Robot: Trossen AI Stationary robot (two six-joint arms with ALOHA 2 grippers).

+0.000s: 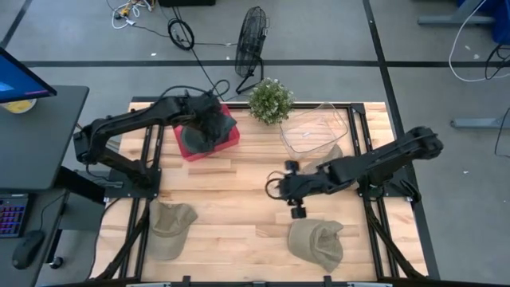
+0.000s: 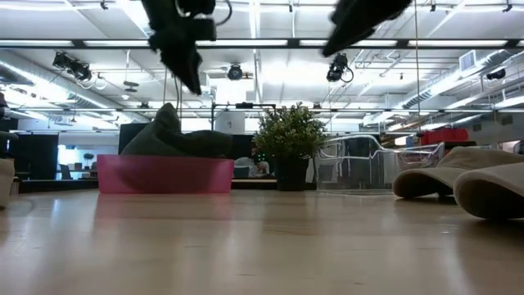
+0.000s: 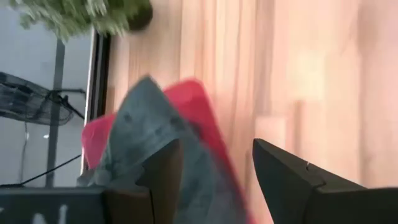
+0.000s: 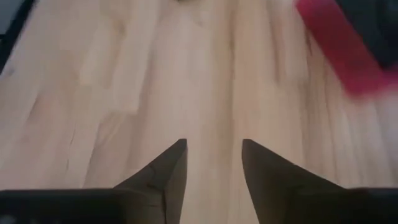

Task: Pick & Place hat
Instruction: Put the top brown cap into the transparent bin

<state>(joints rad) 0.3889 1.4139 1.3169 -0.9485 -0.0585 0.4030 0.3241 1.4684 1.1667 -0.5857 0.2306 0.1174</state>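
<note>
A dark grey hat (image 1: 209, 126) (image 2: 176, 139) (image 3: 152, 134) lies heaped in a pink-red bin (image 1: 227, 143) (image 2: 164, 174) (image 3: 208, 124) at the table's far left. My left gripper (image 1: 203, 112) (image 2: 187, 70) (image 3: 214, 174) hovers open just above the hat and is clear of it in the low view. My right gripper (image 1: 272, 187) (image 4: 212, 162) is open above bare wood near the table's middle. Two tan hats rest on the near part of the table, one left (image 1: 171, 227) and one right (image 1: 316, 243) (image 2: 458, 174).
A potted plant (image 1: 271, 100) (image 2: 286, 147) stands at the far edge beside the bin. A clear plastic container (image 1: 315, 127) (image 2: 360, 164) sits to its right. Bare wood (image 1: 239, 191) lies between the bin and the tan hats. A fan (image 1: 251, 40) stands on the floor beyond.
</note>
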